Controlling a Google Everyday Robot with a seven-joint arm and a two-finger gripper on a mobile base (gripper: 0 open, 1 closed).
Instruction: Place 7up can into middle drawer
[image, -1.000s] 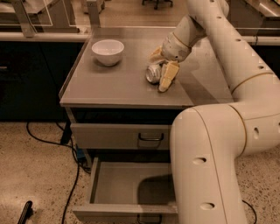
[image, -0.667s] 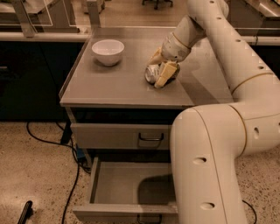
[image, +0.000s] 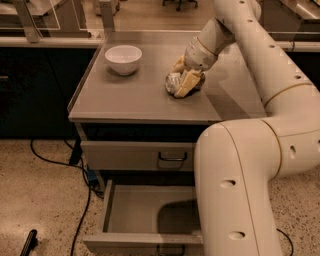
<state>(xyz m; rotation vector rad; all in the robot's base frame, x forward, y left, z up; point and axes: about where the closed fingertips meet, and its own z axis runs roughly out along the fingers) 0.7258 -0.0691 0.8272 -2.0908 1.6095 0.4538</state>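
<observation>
camera view: gripper at dented silver 7up can on countertop

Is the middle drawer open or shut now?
Open: the middle drawer is pulled out, its floor showing. The gripper is up at the 7up can on the countertop.

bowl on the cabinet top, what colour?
Plain white bowl, no pattern; the camera view shows it clearly. The pincer is at the 7up can.
</observation>
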